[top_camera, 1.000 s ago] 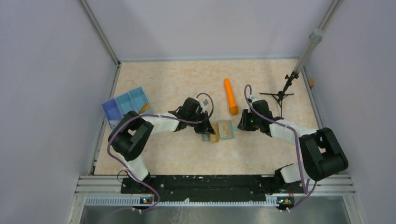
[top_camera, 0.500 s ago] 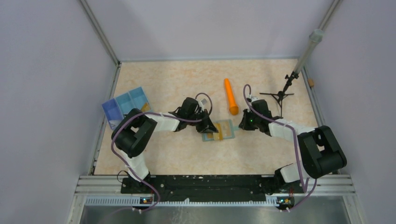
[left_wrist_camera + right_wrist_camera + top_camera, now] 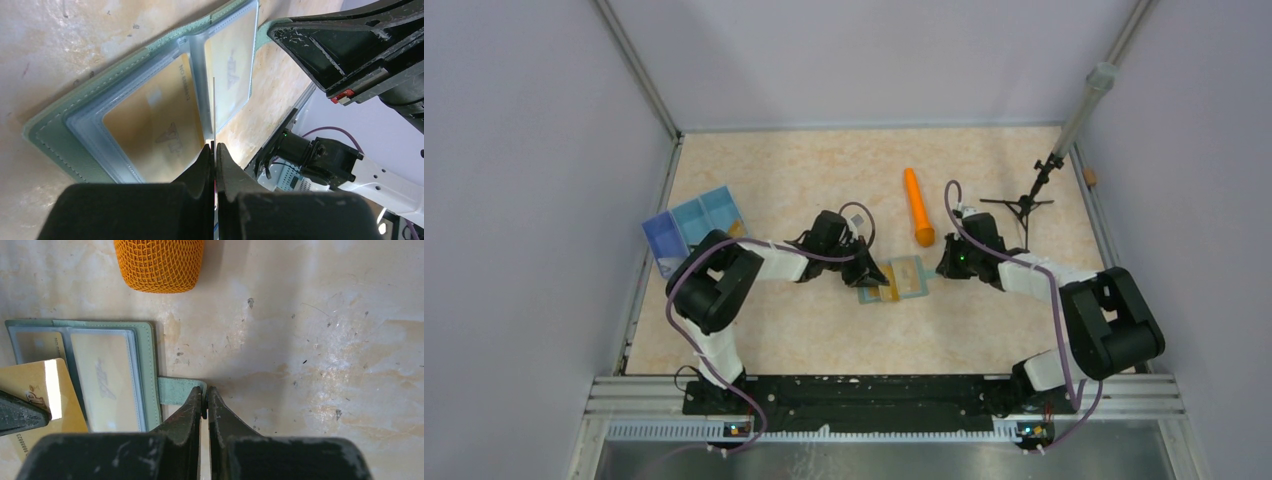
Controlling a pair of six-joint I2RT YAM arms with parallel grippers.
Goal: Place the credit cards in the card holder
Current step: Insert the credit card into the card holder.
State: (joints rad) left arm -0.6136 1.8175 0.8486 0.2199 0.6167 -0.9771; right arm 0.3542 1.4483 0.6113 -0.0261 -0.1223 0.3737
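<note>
While my left gripper [image 3: 215, 150] has its jaws pressed together on a gold credit card [image 3: 31, 390], seen edge-on from that wrist and tilted over the open card holder [image 3: 55, 135], my right gripper [image 3: 205, 399] has its jaws shut at the end of the holder's green strap [image 3: 177, 390]. I cannot tell whether the strap is caught between them. The holder lies flat on the table [image 3: 325, 340] between my two grippers, two more cards [image 3: 150, 130] tucked in its clear sleeves, with the orange cylinder [image 3: 159, 262] near its far edge.

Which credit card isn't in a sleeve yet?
The gold credit card pinched in the left gripper, over the open card holder; the other two lie flat, already sleeved.
</note>
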